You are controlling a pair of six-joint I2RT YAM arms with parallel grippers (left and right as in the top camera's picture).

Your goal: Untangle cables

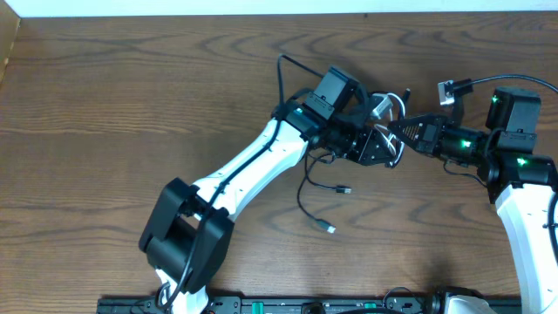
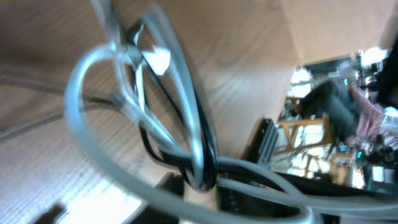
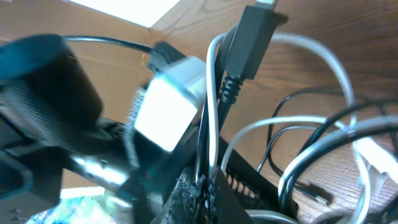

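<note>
The white cable and the black cable are bunched in a knot between my two grippers, right of the table's middle. My left gripper is closing on both cords where they cross. In the left wrist view a white loop and a black strand run down into that gripper. My right gripper meets the knot from the right. In the right wrist view it is shut on a white strand and a black one beside it. A black plug sticks up above it.
Two loose plug ends of the black cord lie on the wood below the left arm. A white camera block sits on the right arm. The table's far edge runs along the top.
</note>
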